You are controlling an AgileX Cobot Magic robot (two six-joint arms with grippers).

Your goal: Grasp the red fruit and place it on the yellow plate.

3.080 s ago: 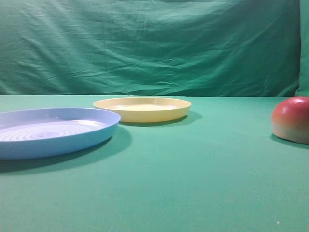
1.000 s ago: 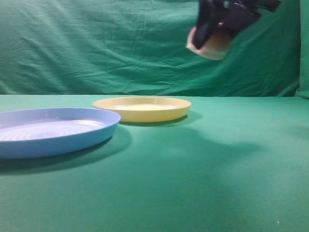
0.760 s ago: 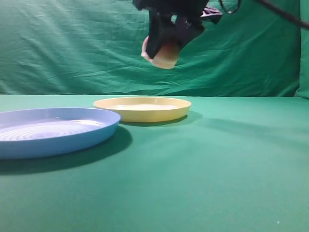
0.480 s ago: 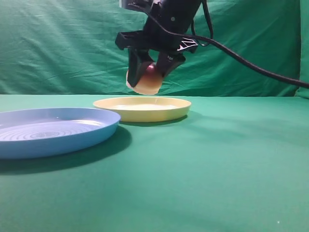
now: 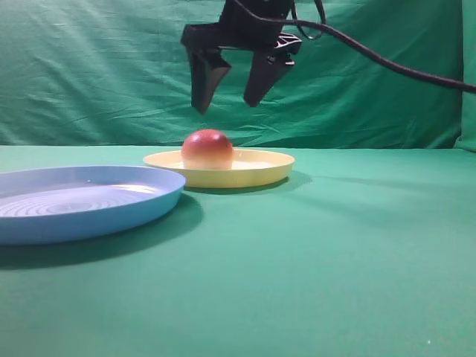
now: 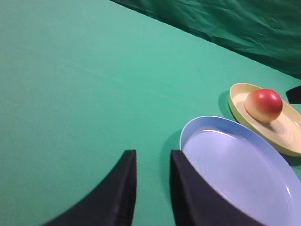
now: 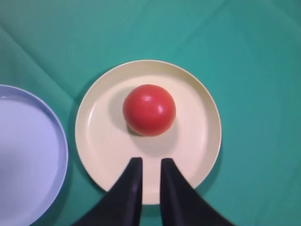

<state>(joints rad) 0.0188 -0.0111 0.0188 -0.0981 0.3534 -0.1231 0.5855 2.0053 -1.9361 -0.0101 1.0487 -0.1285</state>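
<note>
The red fruit [image 5: 207, 149] rests on the left part of the yellow plate [image 5: 260, 167], free of any grip. My right gripper [image 5: 225, 103] hangs just above it, open, with nothing between its black fingers. From the right wrist view the red fruit [image 7: 149, 109] sits near the middle of the yellow plate [image 7: 188, 141], ahead of the right gripper [image 7: 151, 161]. My left gripper [image 6: 151, 157] is low over the green cloth beside the blue plate, open and holding nothing. From there the red fruit [image 6: 263, 104] and the yellow plate [image 6: 282, 141] lie at the far right.
A larger light blue plate [image 5: 74, 201] with concentric rings lies left of the yellow one, close to my left gripper's right finger [image 6: 181, 169]. Green cloth covers the table and forms the backdrop [image 5: 111, 67]. The right arm's cable [image 5: 401, 71] trails off to the right.
The right gripper carried the fruit in from the upper right, lowered it over the yellow plate and let go. The fruit now lies on the plate and the gripper stands above it.
</note>
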